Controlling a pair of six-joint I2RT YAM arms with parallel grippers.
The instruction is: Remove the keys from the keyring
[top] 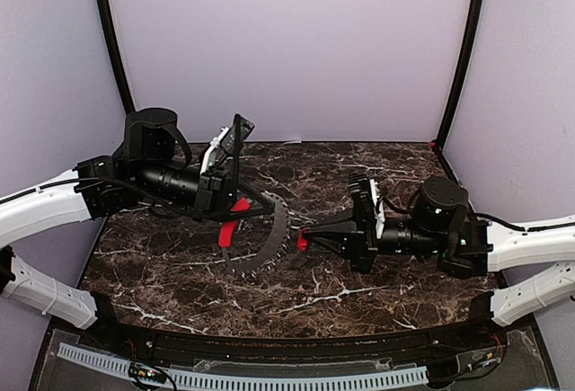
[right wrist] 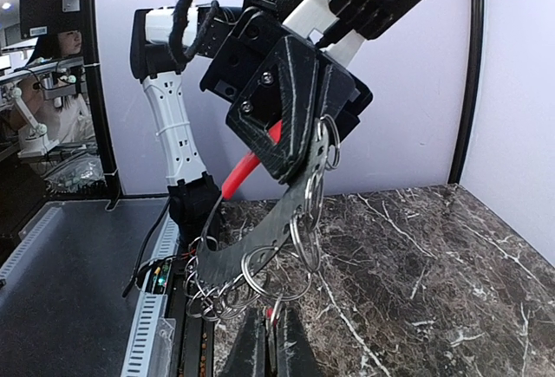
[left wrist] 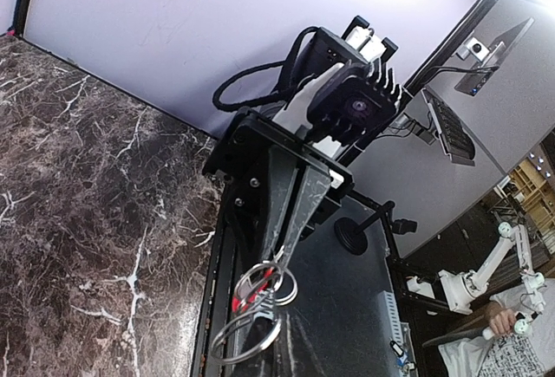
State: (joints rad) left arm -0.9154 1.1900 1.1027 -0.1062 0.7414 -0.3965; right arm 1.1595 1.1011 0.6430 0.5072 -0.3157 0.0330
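The keyring is a dark curved strip with a red sleeve and several silvery wire rings hanging from its rim. It is held up above the table. My left gripper is shut on its upper end, as the right wrist view shows. A tiny key with a red head hangs on a ring at the strip's lower part. My right gripper is shut on that key, its fingers pressed together. The left wrist view shows the key among the rings.
The dark marble table lies under both arms. A black rail and a white slotted strip run along its near edge. Purple walls enclose the back and sides. Loose rings dangle from the strip near my right fingers.
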